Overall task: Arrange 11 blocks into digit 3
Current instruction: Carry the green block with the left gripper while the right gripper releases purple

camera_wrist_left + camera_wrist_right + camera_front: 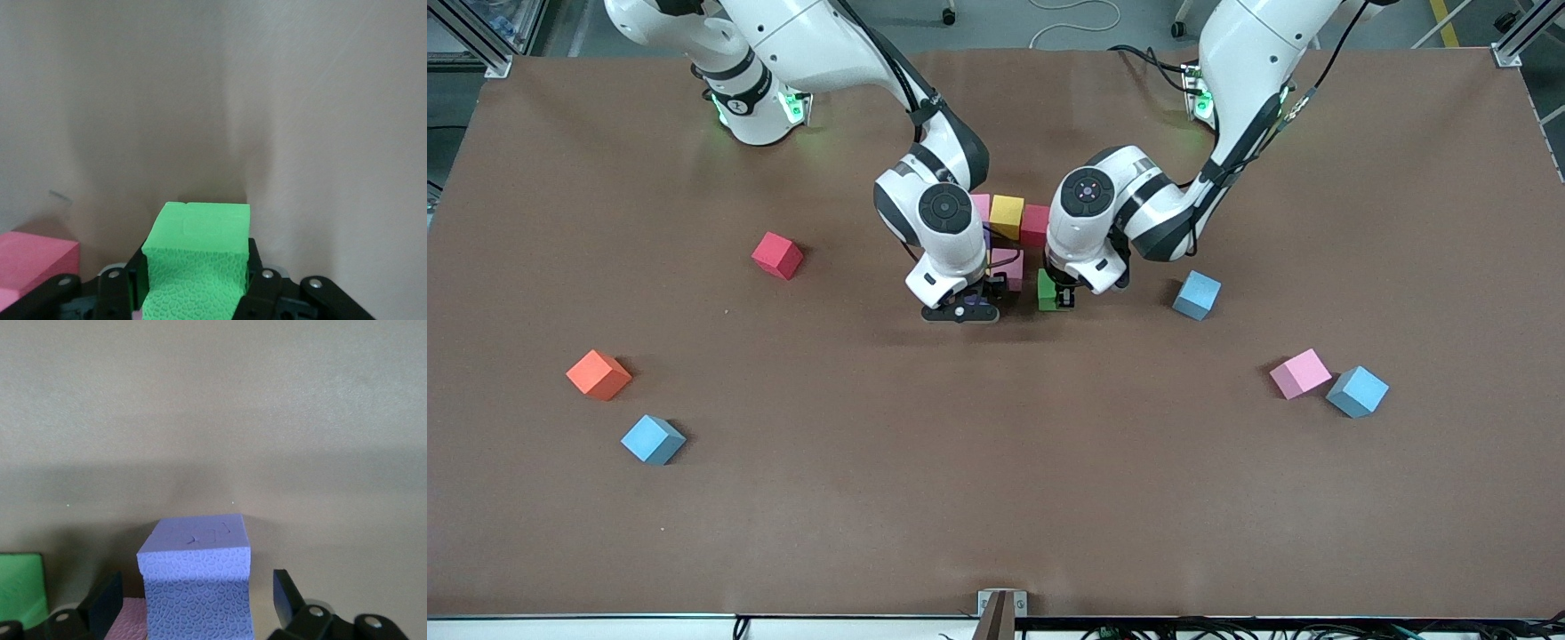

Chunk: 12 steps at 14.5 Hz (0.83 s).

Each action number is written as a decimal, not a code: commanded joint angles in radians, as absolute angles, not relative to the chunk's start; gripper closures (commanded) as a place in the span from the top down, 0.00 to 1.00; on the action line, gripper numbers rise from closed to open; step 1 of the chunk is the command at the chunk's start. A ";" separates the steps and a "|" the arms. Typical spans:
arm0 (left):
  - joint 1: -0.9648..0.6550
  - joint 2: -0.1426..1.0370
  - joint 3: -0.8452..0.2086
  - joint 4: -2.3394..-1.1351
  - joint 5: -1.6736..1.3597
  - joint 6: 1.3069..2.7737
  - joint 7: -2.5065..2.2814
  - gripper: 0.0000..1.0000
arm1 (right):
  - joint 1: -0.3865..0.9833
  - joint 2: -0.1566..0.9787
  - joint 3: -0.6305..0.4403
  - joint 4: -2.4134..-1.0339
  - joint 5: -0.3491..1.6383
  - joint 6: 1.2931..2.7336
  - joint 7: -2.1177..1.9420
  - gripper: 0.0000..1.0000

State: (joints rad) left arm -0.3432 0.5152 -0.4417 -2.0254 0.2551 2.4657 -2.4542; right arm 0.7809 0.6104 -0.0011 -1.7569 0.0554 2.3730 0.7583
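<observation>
A row of pink [980,207], yellow [1007,215] and red [1035,224] blocks lies at the table's middle. Another pink block [1011,267] lies just nearer the camera. My left gripper [1057,299] is shut on the green block [200,243], low at the table beside that pink block [33,261]. My right gripper [960,309] is open and straddles a purple block [197,583], with a gap at each finger [288,595]. The purple block touches a pink block [130,618]. The green block also shows in the right wrist view [20,587].
Loose cubes lie around. Toward the right arm's end are a red one [777,255], the orange one [599,374] and a light blue one [653,439]. Toward the left arm's end are a light blue one [1197,294], a pink one [1300,372] and a light blue one [1357,391].
</observation>
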 commanded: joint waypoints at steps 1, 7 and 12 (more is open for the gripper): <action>-0.347 0.502 -0.465 -2.040 0.247 2.479 -2.470 0.31 | 0.776 0.614 0.000 -1.723 0.052 2.362 0.770 1.00; -0.348 0.505 -0.469 -2.056 0.247 2.479 -2.476 0.31 | 0.729 0.523 -0.003 -1.753 0.052 2.333 0.762 1.00; -0.351 0.521 -0.469 -2.051 0.248 2.480 -2.494 0.32 | 0.568 0.295 -0.008 -2.003 0.052 2.321 0.773 1.00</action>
